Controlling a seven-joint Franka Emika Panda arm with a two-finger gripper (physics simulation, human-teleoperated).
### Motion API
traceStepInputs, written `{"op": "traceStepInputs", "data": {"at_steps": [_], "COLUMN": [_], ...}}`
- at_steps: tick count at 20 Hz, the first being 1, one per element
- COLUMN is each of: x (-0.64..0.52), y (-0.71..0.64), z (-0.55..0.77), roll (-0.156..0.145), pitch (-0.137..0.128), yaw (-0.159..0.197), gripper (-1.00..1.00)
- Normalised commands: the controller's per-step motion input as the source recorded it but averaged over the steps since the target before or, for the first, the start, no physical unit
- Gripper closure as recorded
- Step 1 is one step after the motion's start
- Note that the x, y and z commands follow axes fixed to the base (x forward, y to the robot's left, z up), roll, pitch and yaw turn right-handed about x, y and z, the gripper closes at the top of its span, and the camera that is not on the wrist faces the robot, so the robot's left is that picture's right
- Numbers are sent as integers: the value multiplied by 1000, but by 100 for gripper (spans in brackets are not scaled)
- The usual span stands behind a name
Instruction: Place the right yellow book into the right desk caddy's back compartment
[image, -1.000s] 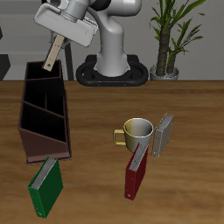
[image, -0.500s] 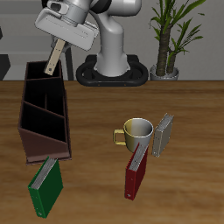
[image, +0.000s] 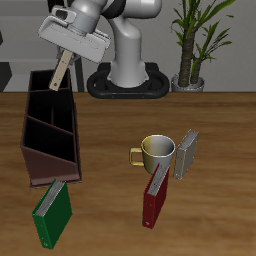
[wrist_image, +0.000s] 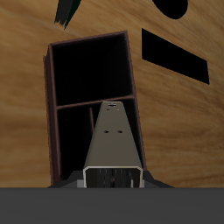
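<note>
My gripper (image: 64, 60) is shut on the right yellow book (image: 60, 73), a slim olive-yellow book that hangs tilted from the fingers. It is held above the far end of the right desk caddy (image: 48, 160), a long dark-brown box with slanted dividers. The book's lower end is just over the back compartment (image: 44, 86). In the wrist view the book (wrist_image: 112, 144) reaches out from the fingers over the caddy (wrist_image: 50, 87). Its tip is near the divider that bounds the open, dark back compartment (wrist_image: 92, 70).
A slim grey book (image: 186, 155) leans beside a yellow-green mug (image: 158, 152) mid-table. A red book (image: 154, 197) stands in front of the mug. A green book (image: 52, 212) leans at the caddy's near end. A potted plant (image: 193, 40) stands behind the table.
The gripper with the book has come down a little and shifted slightly, bringing the book's lower end closer to the caddy's far end. Nothing else moved.
</note>
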Motion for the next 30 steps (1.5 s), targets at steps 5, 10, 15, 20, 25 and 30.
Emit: {"op": "traceStepInputs", "data": {"at_steps": [5, 10, 15, 20, 25, 30], "x": [26, -6, 58, 18, 97, 52], "y": [-61, -41, -116, -34, -61, -44], "z": [-167, -107, -124, -69, -103, -123], "roll": [-10, -14, -24, -7, -8, -5], "pitch": [38, 19, 32, 20, 27, 30], "yaw": [-4, -12, -8, -5, -10, -5], "gripper": [100, 100, 100, 100, 100, 100]}}
